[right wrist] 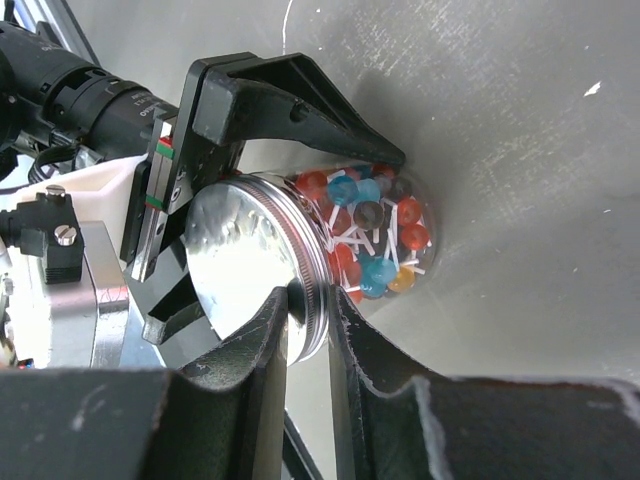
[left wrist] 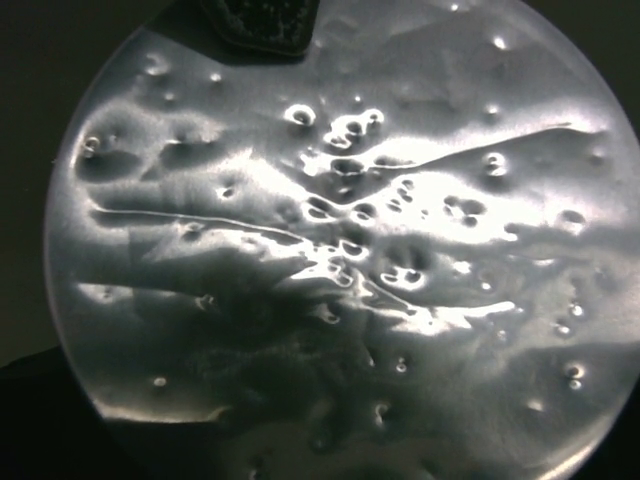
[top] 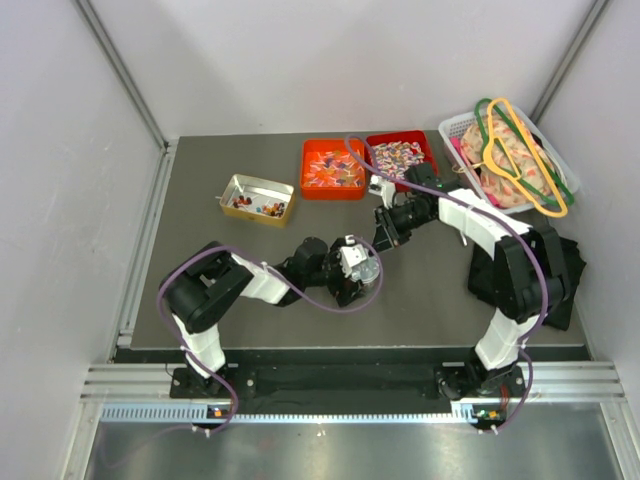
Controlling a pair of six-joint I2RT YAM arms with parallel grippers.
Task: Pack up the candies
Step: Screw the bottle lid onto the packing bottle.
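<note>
**Station, mid-table.** The 2 arms meet at 1 jar (right wrist: 410,215).

- **Left gripper** (top: 357,268): spread to its widest, jaws clamped across the jar at its lid end. Its own camera sees only the dented face of the lid (right wrist: 245,250).
- **Right gripper** (right wrist: 310,305): nearly closed, pinching the lid's rim edge-on.
- **Candies** (right wrist: 365,240): they fill the jar. More lie in the orange tray (top: 333,168) and red tray (top: 400,155) at the far edge, and a few in the tin (top: 257,200) at far left.

**Risks.**
- The rim pinch is thin and on smooth metal, so it may slip off.
- If the lid comes free while the mouth tilts down, candies will spill.
- A pull by 1 arm against the other may twist the jar out of the left jaws.
</note>
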